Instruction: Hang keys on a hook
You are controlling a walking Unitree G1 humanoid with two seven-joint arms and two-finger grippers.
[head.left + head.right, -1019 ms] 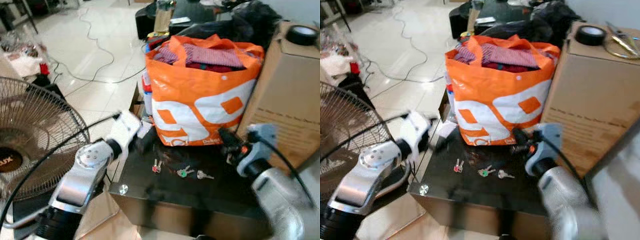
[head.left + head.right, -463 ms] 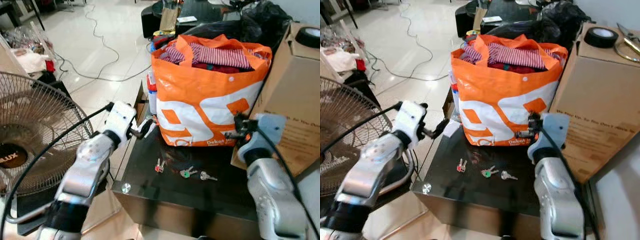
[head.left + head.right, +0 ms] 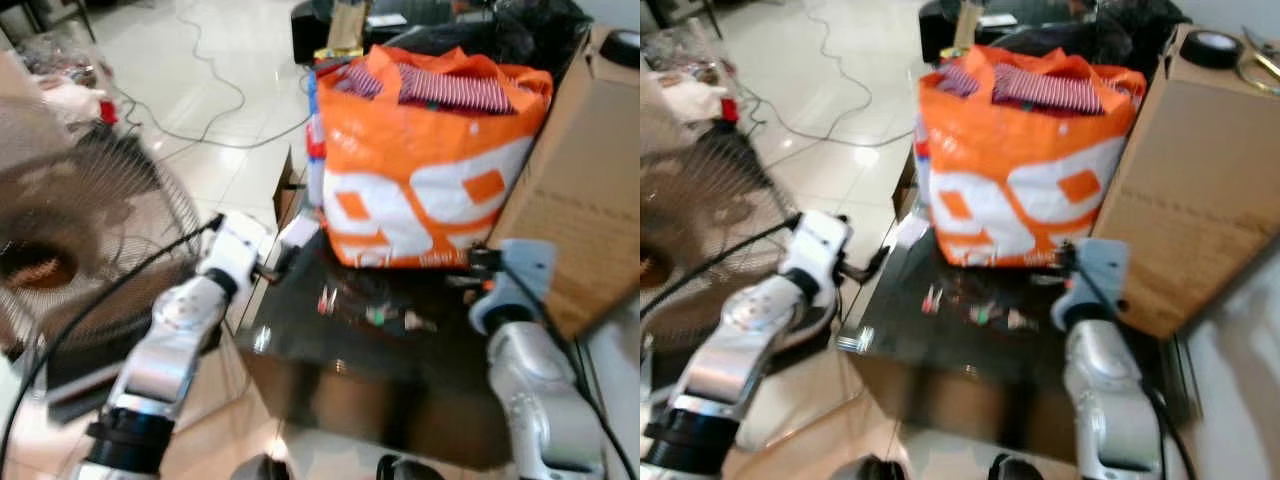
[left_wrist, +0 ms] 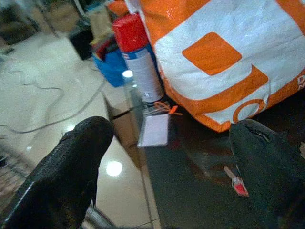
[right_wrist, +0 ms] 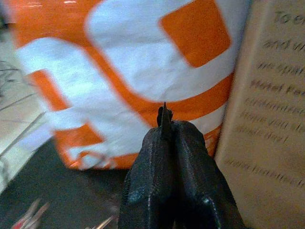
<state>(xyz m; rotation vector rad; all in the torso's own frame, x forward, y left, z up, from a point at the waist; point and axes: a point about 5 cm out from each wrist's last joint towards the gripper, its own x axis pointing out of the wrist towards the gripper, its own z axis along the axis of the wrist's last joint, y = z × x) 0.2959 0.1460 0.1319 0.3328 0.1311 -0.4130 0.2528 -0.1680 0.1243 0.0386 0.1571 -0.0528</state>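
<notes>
The dark desk [image 3: 330, 375] is the landmark. Its near edge faces the robot. The keys [image 3: 372, 308] lie mid-desk, untouched. Left of them, at the desk's left edge, the left gripper [image 4: 167, 167] hovers with fingers spread wide. Right of them, the right gripper [image 5: 167, 129] has its fingers pressed together, empty. Behind the keys sits an orange bag [image 3: 425, 160]; pale tiled floor [image 3: 210, 90] lies left of the desk.

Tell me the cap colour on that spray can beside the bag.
Red cap on the white spray can, clearest in the left wrist view.
</notes>
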